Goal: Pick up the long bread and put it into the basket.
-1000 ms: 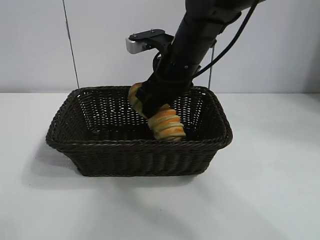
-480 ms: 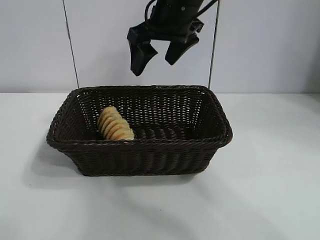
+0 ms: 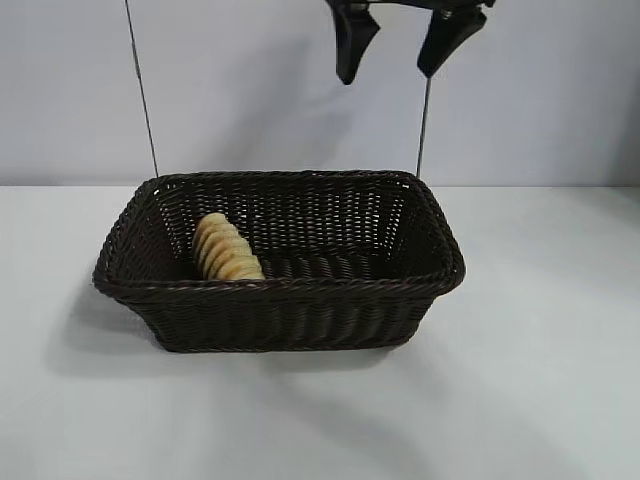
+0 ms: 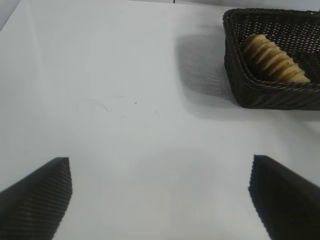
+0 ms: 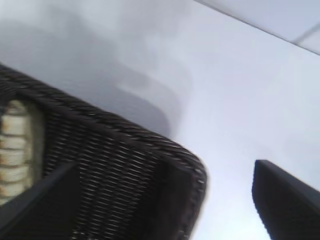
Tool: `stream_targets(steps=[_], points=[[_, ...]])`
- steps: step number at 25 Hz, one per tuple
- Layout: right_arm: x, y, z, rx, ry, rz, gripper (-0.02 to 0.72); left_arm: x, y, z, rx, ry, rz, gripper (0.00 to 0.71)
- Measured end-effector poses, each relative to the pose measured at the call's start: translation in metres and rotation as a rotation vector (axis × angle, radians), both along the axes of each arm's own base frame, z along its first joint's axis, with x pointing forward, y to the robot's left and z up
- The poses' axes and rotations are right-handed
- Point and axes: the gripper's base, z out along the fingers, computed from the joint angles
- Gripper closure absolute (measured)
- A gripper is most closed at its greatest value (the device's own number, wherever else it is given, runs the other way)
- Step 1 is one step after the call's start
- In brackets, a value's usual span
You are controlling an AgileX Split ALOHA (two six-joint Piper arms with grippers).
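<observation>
**Bread in the basket, both hands empty**

We see the long bread point(image 3: 226, 250) lying inside the basket point(image 3: 280, 300), on its floor toward the end farther from the right hand point(image 3: 398, 45). The loaf leans close against that end's sloping wicker wall, its ridged stripes showing over the front rim. The basket sits on the white desk point(image 3: 520, 380).

Our right hand hangs high above the basket, over its back rim and toward the end opposite the bread, at the top edge of the exterior view. Its two dark fingers point(image 3: 352, 40) point down and stand spread wide apart, with nothing between them. It is well clear of both basket and loaf. From its own wrist camera we look down between the fingers point(image 5: 285, 197) on a corner of the basket point(image 5: 150, 165), with a slice of the bread point(image 5: 15, 150) showing inside the wall.

Our left hand point(image 4: 162, 192) hovers low over bare desk point(image 4: 125, 100), well apart from the basket point(image 4: 260, 90). Its fingers point(image 4: 37, 192) are spread wide too and pinch nothing. Ahead of it and off to one side, the basket shows with the bread point(image 4: 272, 59) resting within, near the corner closest to this hand.
</observation>
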Motion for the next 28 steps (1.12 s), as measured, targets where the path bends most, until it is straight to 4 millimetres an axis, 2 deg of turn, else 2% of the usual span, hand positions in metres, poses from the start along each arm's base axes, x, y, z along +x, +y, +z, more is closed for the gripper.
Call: stream_targets(steps=[8, 13, 16, 20, 25, 28], points=[[0.009, -0.098, 0.003, 0.000, -0.007, -0.208, 0.038, 0.000, 0.000, 0.000, 0.000, 0.000, 0.000, 0.015], [-0.005, -0.156, 0.024, -0.010, -0.051, -0.317, 0.038, 0.000, 0.000, 0.000, 0.000, 0.000, 0.000, 0.015], [-0.017, -0.184, 0.039, -0.008, -0.083, -0.379, 0.038, 0.000, 0.000, 0.000, 0.000, 0.000, 0.000, 0.015], [-0.030, -0.204, 0.053, 0.024, -0.109, -0.426, 0.038, 0.000, 0.000, 0.000, 0.000, 0.000, 0.000, 0.015], [-0.048, -0.199, 0.064, 0.054, -0.108, -0.396, 0.038, 0.000, 0.000, 0.000, 0.000, 0.000, 0.000, 0.015], [-0.063, -0.191, 0.081, 0.087, -0.136, -0.380, 0.038, 0.000, 0.000, 0.000, 0.000, 0.000, 0.000, 0.015]])
